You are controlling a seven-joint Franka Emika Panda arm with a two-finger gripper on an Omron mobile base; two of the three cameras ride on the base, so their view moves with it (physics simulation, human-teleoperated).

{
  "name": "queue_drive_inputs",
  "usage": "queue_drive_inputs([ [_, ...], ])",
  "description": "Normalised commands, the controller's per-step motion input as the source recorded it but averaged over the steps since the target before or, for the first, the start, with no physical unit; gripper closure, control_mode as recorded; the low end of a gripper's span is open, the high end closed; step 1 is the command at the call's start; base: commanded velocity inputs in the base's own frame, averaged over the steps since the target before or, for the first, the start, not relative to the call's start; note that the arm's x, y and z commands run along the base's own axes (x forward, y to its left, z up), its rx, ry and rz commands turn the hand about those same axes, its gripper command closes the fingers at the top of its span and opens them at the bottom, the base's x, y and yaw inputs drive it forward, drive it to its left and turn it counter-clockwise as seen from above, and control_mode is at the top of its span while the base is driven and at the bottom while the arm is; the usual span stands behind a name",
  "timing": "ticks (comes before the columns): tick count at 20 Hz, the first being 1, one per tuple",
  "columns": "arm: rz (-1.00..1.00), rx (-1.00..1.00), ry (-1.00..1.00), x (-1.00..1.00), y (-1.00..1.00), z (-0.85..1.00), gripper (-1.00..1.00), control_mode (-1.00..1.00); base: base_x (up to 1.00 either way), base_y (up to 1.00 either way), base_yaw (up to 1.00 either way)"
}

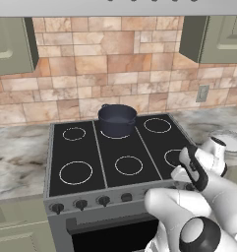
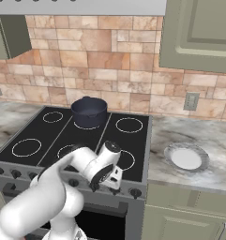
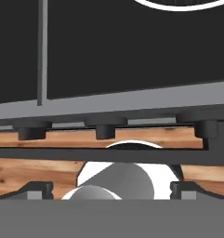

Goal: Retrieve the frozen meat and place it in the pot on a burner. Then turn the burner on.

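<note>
The pot (image 1: 117, 120) sat on the black cooktop (image 1: 85, 147), at the back in the middle, close to the brick wall (image 1: 105, 69). It was dark and round, and it stood upright on a white ring, the burner (image 1: 115, 136), whose front edge peeked out from under the pot. In the right base view the pot (image 2: 89, 111) looked empty inside as far as could be seen, and no meat could be made out anywhere.

The hand (image 2: 106, 183) was well apart from the pot, down at the front edge of the cooktop, on the right side. It hung low just in front of the row of dark knobs (image 1: 80, 203), near the knob (image 2: 134, 192) at the right end. In the hand view the knobs (image 3: 105, 130) were seen from above under the cooktop edge, with wooden floor (image 3: 34, 172) past them. The finger tips (image 3: 36, 189) sat far out at both sides of that view, so the hand was open and held nothing.

A white plate (image 2: 186, 158) lay on the marble tabletop (image 2: 199, 136), to the right of the cooktop and well apart from the pot. A grey wall socket (image 2: 192, 101) was on the wall to the right of the pot
</note>
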Motion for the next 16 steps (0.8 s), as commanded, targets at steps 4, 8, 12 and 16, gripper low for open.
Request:
queue_drive_inputs([
  [4,-0.05,-0.05,-0.12,0.04,0.1,-0.84,-1.0,-1.0,0.0,0.0,0.0],
  [8,-0.06,-0.01,-0.09,0.01,0.29,-0.8,-1.0,-1.0,0.0,0.0,0.0],
  [12,-0.05,0.0,-0.04,0.0,0.43,-0.57,-1.0,-1.0,0.0,0.0,0.0],
  [16,-0.06,0.01,-0.08,0.0,0.38,-0.21,-1.0,-1.0,0.0,0.0,0.0],
])
